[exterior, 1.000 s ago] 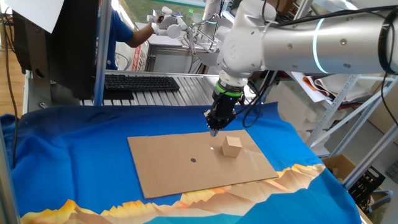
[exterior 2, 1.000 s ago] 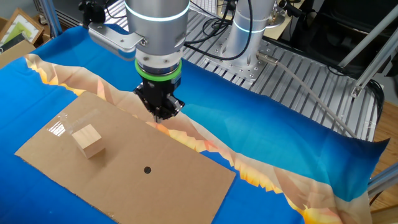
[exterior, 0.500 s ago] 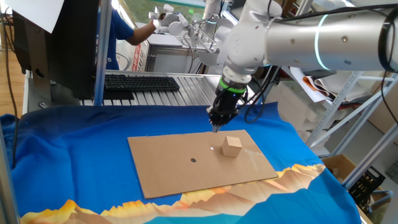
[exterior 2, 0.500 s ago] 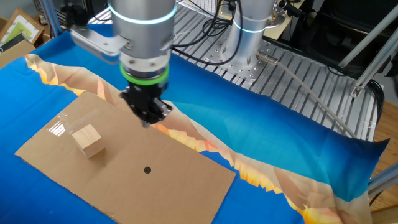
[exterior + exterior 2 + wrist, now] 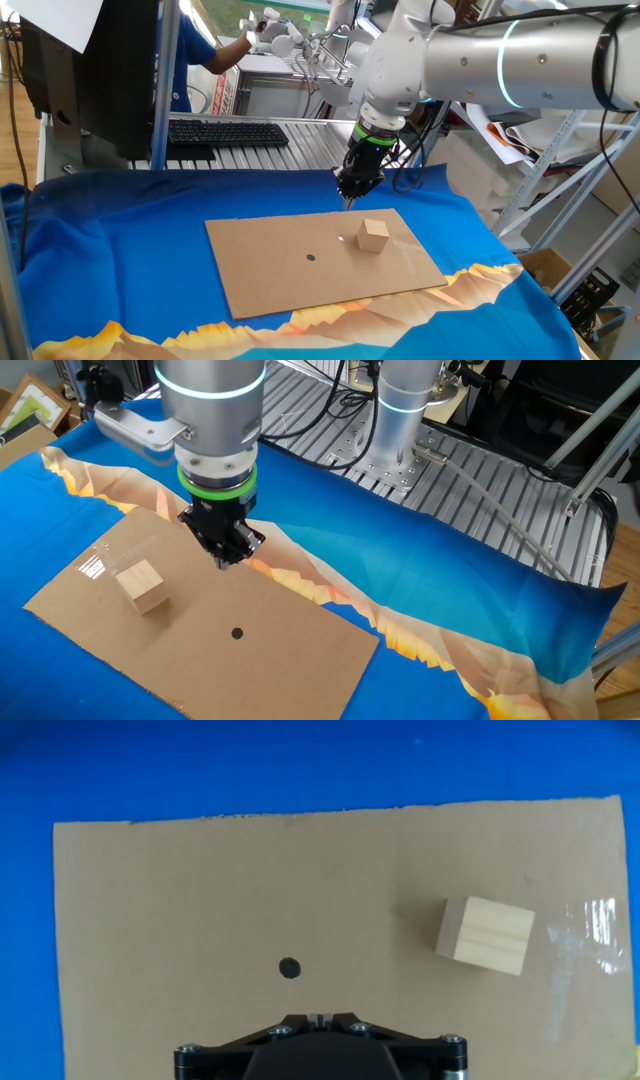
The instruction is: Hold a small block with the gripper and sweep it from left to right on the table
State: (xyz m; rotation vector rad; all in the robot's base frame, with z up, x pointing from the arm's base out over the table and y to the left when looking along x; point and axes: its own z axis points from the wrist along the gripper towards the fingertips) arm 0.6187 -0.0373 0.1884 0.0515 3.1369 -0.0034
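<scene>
One small block lies free on the cardboard sheet of the table, apart from the raised gripper, whose jaws are closed and empty; the approach step applies, requiring alignment above the block, descent and grasp.

We find no readable text, label, brand, number or sign in any view. The cardboard sheet carries only a plain dark dot, no lettering. The small block beside that dot has bare faces. Papers behind the keyboard are too blurred for us to read.
</scene>
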